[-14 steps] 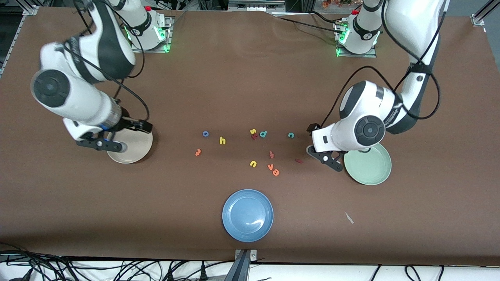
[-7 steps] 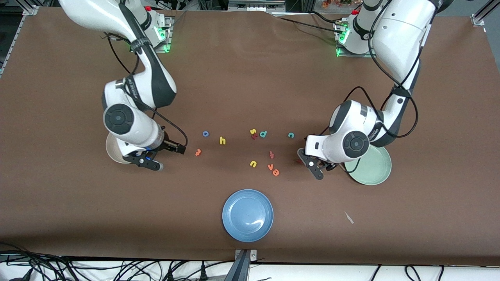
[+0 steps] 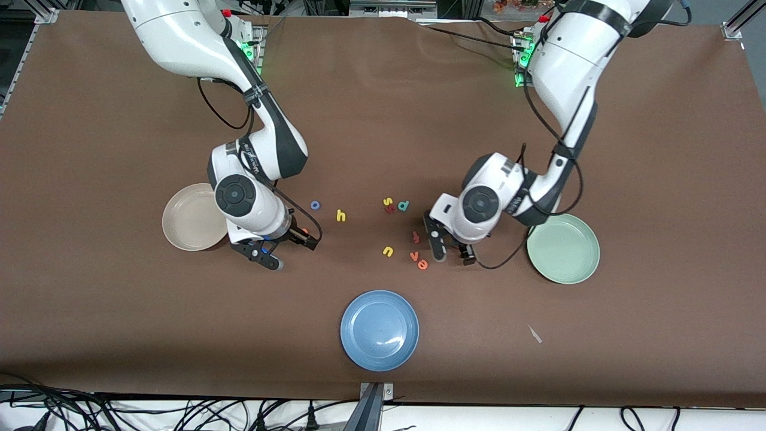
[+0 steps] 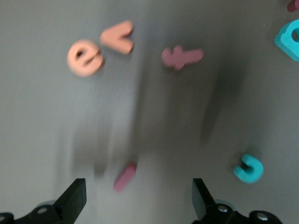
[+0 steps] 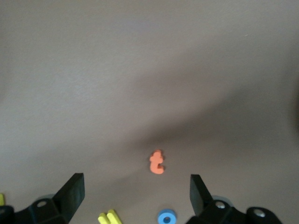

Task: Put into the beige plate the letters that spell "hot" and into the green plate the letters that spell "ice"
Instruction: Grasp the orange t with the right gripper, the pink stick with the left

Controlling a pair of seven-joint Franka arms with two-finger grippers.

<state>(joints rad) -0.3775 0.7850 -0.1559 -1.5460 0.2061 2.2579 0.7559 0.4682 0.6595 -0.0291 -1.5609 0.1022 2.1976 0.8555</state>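
Note:
My right gripper (image 3: 287,246) hangs open low over the table beside the beige plate (image 3: 182,226). Its wrist view shows the orange "t" (image 5: 157,162) just ahead of the open right gripper (image 5: 135,191), with the blue "o" (image 5: 167,218) and yellow "h" (image 5: 108,218) close by. My left gripper (image 3: 452,252) is open between the letter cluster and the green plate (image 3: 565,251). The dark red "i" (image 4: 125,176) lies between the fingers of the left gripper (image 4: 138,198), and the teal "c" (image 4: 249,168) lies beside it. The orange "e" (image 3: 423,264) lies next to an orange "v" (image 3: 414,256).
A blue plate (image 3: 379,330) sits near the front edge. Other letters lie mid-table: yellow "s" (image 3: 388,202), teal "d" (image 3: 403,206), yellow "u" (image 3: 388,251) and a red letter (image 3: 416,237). A small pale scrap (image 3: 534,334) lies toward the left arm's end.
Both arms have swung from over their plates toward the letters at mid-table and come down lower. Both grippers stay open and hold nothing.

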